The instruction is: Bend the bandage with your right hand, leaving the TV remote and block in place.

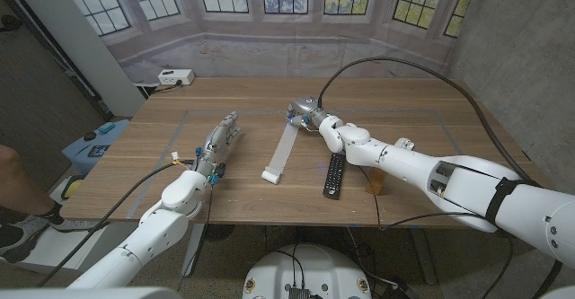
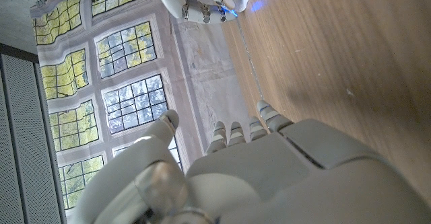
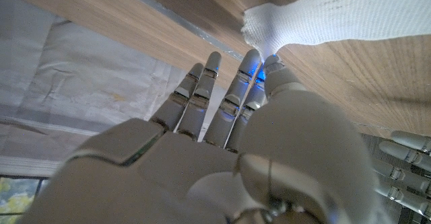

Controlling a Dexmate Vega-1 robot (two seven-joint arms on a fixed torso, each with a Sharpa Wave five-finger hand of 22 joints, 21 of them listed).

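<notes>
The bandage [image 1: 280, 153] is laid as a long white strip near the middle of the bench [image 1: 431, 128], running from its far end, at the right robot hand [image 1: 304, 112], toward the near edge, where it finishes in a small roll. In the right wrist view the far end of the bandage [image 3: 323, 15] is seen pinched at the fingertips [image 3: 273, 62] of the right robot hand [image 3: 222, 150], so this hand is judged to be clamped on the strip. The left robot hand [image 1: 222, 142] is held over the bench to the left of the bandage, well apart from it, with its fingers straight and nothing in them.

The TV remote [image 1: 334, 173] is lying just to the right of the bandage, close to the near edge and under the right forearm. The block [image 1: 375, 183] is standing near it, further right and partly hidden by the arm. If the strip is folded toward the near edge with a low elbow, the remote or block could be pushed by the forearm. The cloth is soft and thin, so it could also slip from a light pinch, or the whole strip could be dragged and not bent.

The contact of fingertips and cloth is shown closely only by the right wrist camera; in the head view this end is covered by the hand. The remote, block and whole length of the strip are given by the head view. In the left wrist view the left robot hand [image 2: 269, 177] is seen over bare wood.
</notes>
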